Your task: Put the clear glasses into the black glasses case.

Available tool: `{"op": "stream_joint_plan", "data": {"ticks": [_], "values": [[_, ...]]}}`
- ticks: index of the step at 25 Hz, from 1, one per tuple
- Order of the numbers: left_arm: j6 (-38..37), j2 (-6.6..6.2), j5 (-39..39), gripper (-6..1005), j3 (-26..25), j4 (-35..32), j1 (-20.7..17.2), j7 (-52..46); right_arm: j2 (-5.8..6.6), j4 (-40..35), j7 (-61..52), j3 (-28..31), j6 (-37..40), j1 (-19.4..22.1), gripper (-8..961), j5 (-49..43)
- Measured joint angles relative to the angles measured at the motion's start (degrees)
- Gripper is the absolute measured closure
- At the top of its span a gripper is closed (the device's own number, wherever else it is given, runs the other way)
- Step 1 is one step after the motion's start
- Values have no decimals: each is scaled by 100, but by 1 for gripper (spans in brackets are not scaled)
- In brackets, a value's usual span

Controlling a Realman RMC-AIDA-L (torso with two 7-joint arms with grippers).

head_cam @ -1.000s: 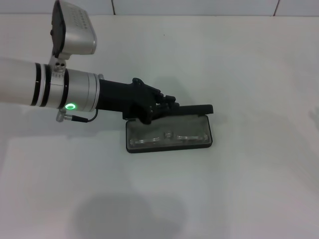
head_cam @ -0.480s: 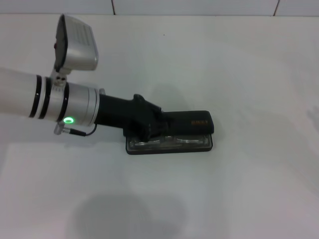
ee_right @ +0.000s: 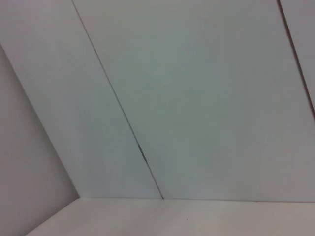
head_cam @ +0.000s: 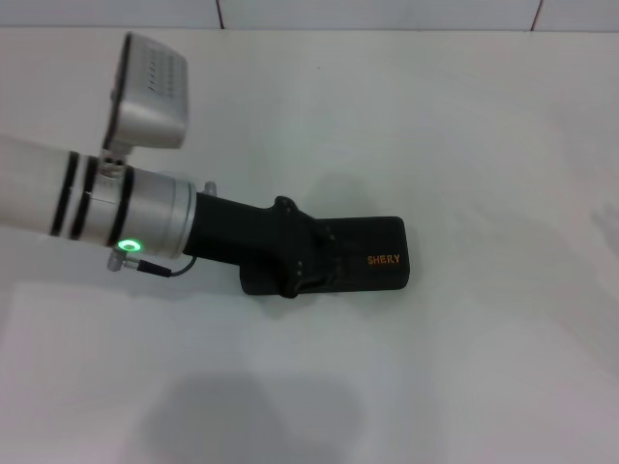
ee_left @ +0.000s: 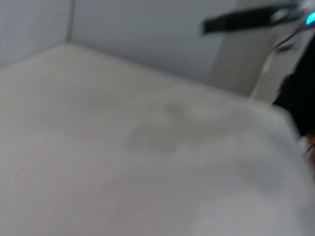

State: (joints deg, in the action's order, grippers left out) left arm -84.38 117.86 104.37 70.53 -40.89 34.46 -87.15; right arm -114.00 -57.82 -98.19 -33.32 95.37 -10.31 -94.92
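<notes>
The black glasses case [head_cam: 375, 257] lies in the middle of the white table in the head view, its lid down flat and the orange "SHERY" lettering facing up. My left gripper [head_cam: 298, 263] reaches in from the left and rests on top of the case's left end, covering that part of the lid. The clear glasses are hidden from view. My right arm does not appear in the head view. The left wrist view holds mostly blurred table surface and a wall.
The white table [head_cam: 464, 145] spreads wide on all sides of the case. A tiled wall edge [head_cam: 387, 14] runs along the far side. The right wrist view shows only pale wall panels [ee_right: 197, 98] and a strip of the table top.
The case lid has swung down from upright to flat over the base, covering the glasses seen inside earlier. My left gripper moved toward the near side with the lid.
</notes>
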Motion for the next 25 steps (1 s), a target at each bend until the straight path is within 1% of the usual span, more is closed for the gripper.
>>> {"op": "stream_joint_plan", "data": {"ticks": [3, 5, 6, 7, 8, 9, 10, 11, 13, 14, 16, 17, 18, 19, 20, 22, 25], "values": [[-626, 0, -559, 802, -5, -911, -398, -270, 1, 10, 29, -38, 23, -20, 731, 1], [-1019, -44, -913, 800, -16, -1310, -572, -444, 1, 21, 151, -84, 143, -38, 721, 1], [-1228, -87, -1089, 799, -44, -1429, -614, -495, -2, 39, 284, -116, 282, -57, 716, 1], [-1377, -110, -1190, 798, -94, -1445, -627, -510, -11, 71, 397, -146, 420, -87, 711, 2], [-1731, -153, -1434, 797, -252, -1452, -644, -527, -20, 131, 557, -187, 625, -133, 706, 21], [-2006, -169, -1598, 766, -436, -1383, -650, -481, -31, 228, 729, -249, 845, -192, 700, 53], [-2432, -177, -1787, 736, -799, -1177, -657, -250, -39, 322, 856, -309, 1028, -259, 695, 99], [-2432, -177, -1787, 705, -799, -1177, -657, -250, -46, 462, 980, -403, 1221, -333, 690, 195], [-2675, -190, -1821, 644, -1072, -963, -696, 97, -59, 711, 1131, -660, 1516, -498, 680, 372], [-2733, -217, -1818, 613, -1151, -889, -751, 222, -64, 802, 1191, -822, 1658, -585, 675, 471], [-2769, -295, -1802, 551, -1178, -853, -840, 273, -81, 926, 1303, -1193, 1883, -749, 615, 664], [-2781, -354, -1785, 520, -1169, -852, -888, 257, -91, 965, 1342, -1404, 1969, -823, 584, 790], [-2781, -354, -1785, 489, -1169, -852, -888, 257, -97, 988, 1358, -1588, 2007, -879, 554, 917], [-2850, -446, -1772, 458, -1161, -852, -936, 217, -102, 994, 1362, -1754, 2015, -931, 524, 1035], [-2923, -488, -1772, 422, -1164, -851, -974, 189, -107, 992, 1358, -1943, 1991, -1002, 494, 1172], [-2999, -552, -1777, 349, -1176, -850, -1043, 161, -124, 988, 1352, -2068, 1940, -1114, 433, 1247], [-3017, -599, -1784, 349, -1181, -851, -1129, 163, -140, 1012, 1339, -2088, 1890, -1243, 313, 1254]]}}
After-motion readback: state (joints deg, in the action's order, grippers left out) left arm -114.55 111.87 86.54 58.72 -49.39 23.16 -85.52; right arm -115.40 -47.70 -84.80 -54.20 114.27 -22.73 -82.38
